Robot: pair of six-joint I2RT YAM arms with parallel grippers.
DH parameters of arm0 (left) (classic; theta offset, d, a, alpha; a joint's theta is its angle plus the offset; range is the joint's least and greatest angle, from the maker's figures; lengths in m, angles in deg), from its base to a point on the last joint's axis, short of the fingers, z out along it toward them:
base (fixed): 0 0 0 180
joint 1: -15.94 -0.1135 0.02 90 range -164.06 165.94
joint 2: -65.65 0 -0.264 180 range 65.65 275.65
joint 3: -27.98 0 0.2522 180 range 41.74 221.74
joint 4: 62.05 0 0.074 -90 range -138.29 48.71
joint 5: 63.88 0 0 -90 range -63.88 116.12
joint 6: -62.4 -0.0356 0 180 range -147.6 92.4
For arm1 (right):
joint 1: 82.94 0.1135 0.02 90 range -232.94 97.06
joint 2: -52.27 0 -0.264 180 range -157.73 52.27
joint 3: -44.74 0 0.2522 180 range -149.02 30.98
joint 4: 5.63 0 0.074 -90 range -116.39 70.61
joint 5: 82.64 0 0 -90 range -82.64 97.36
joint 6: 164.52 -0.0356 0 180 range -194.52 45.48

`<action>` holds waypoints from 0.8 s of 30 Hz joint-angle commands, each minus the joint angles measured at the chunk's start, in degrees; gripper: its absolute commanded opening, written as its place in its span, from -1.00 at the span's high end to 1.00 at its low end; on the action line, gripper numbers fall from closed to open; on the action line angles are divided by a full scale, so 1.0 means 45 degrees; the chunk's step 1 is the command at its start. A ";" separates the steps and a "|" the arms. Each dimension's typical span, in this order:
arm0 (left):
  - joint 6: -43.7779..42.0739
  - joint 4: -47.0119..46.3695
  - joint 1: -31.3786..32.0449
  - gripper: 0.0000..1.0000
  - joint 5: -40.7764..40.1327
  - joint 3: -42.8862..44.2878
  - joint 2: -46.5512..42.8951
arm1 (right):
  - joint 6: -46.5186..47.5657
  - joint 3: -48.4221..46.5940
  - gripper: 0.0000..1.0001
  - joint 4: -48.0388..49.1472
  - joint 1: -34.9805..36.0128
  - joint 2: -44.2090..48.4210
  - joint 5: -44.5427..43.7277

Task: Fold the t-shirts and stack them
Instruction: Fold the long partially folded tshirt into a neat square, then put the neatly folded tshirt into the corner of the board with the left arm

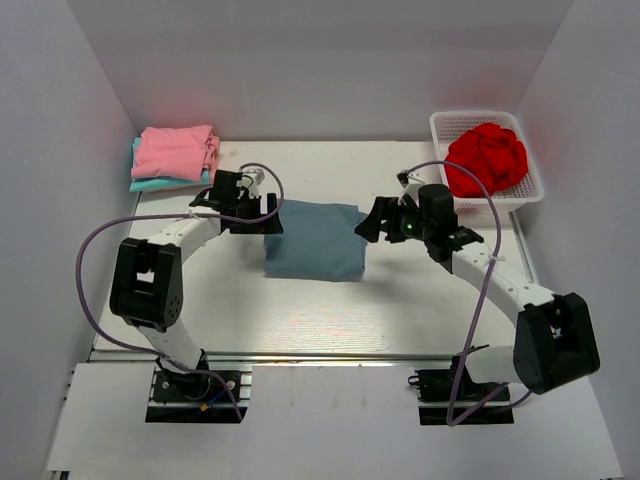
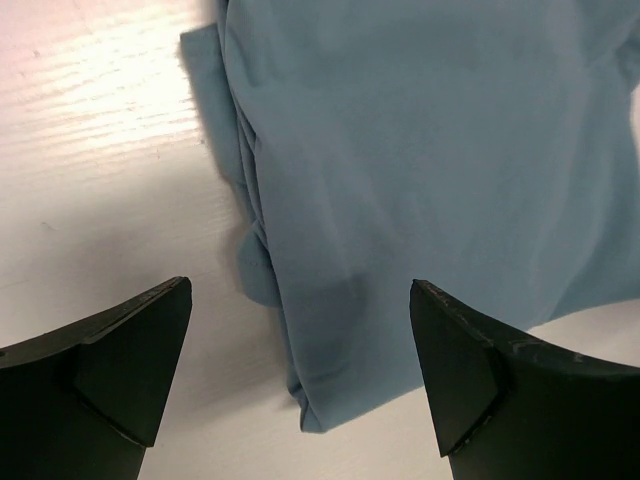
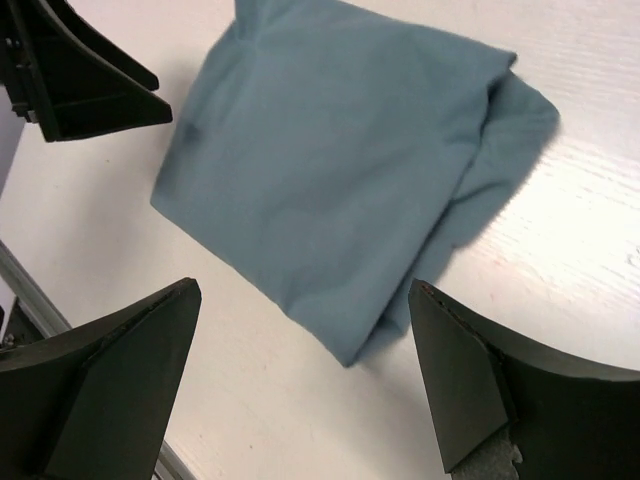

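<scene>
While the left pincer point(image 2: 300, 288) and right pincer point(image 3: 305, 288) gape apart, one blue-grey tee point(image 1: 315, 240) lies between

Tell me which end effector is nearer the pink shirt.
Left. The left end effector hovers just right of the pink shirt; the right end effector is beyond the blue shirt, near the basket.

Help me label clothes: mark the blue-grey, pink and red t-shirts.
folded blue-grey cloth t-shirt point(image 1: 315, 240): top view, centre panel.
folded pink cloth t-shirt point(image 1: 175, 152): top view, upper face.
crumpled bright red cloth t-shirt point(image 1: 487, 158): top view, heap centre.
</scene>
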 commanded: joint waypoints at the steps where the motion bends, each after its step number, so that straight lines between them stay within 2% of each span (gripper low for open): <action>1: -0.0337 0.0089 0.0120 -1.00 0.0126 0.0058 0.0616 | 0.0386 0.0465 -0.81 -0.0662 -0.0006 0.1081 -0.0730; 6: -0.0337 -0.0163 0.0491 -0.94 0.0009 0.0449 0.1789 | 0.0582 0.0818 -0.81 -0.1833 -0.0006 0.2215 -0.1668; 11: -0.0221 0.0109 0.0862 -0.67 -0.1084 0.0898 0.3058 | 0.0758 0.1150 -0.81 -0.2284 -0.0064 0.3152 -0.2216; 14: -0.0220 0.0360 0.1135 -0.33 -0.1454 0.1247 0.3839 | 0.0778 0.1326 -0.81 -0.2284 -0.0006 0.3446 -0.2468; 19: -0.0220 0.0656 0.1818 -0.17 -0.2527 0.1367 0.4232 | 0.0895 0.1229 -0.81 -0.2499 -0.0025 0.3525 -0.2548; 22: -0.0220 0.0656 0.2110 0.08 -0.2842 0.1250 0.4232 | 0.0895 0.1229 -0.81 -0.2479 -0.0064 0.3545 -0.2742; 24: -0.0220 0.0773 0.2228 0.52 -0.2999 0.1250 0.4484 | 0.0895 0.1229 -0.81 -0.2499 -0.0045 0.3583 -0.2802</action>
